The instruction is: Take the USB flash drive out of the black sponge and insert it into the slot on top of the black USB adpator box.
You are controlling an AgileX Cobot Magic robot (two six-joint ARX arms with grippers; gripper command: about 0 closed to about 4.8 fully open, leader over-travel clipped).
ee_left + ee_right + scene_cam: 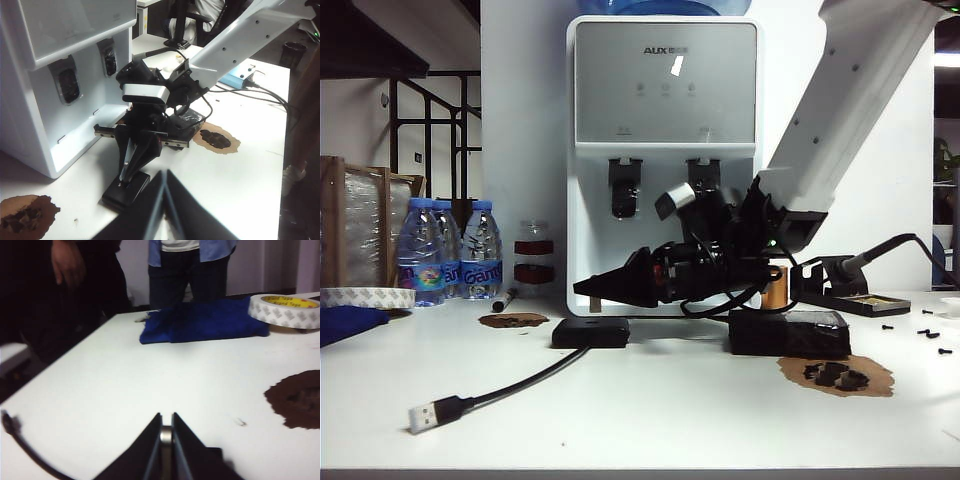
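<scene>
My right gripper (580,288) reaches across to the left and hovers just above the black USB adaptor box (590,332). In the right wrist view its fingers (152,445) are shut on the silvery USB flash drive (166,434). The left wrist view shows this gripper (122,180) tip-down over the box (127,191). The box's black cable (515,382) runs to a silver plug (424,416). The black sponge (788,333) lies to the right, behind the arm. My left gripper (165,175) is shut and empty, high above the table; the exterior view shows it at the upper left edge.
A white water dispenser (665,150) stands right behind the box. Water bottles (450,250), a tape roll (282,310) and a blue cloth (205,322) are at the left. A soldering stand (850,290), brown patches (835,375) and loose screws (925,335) are at the right. People (185,270) stand at the table's edge.
</scene>
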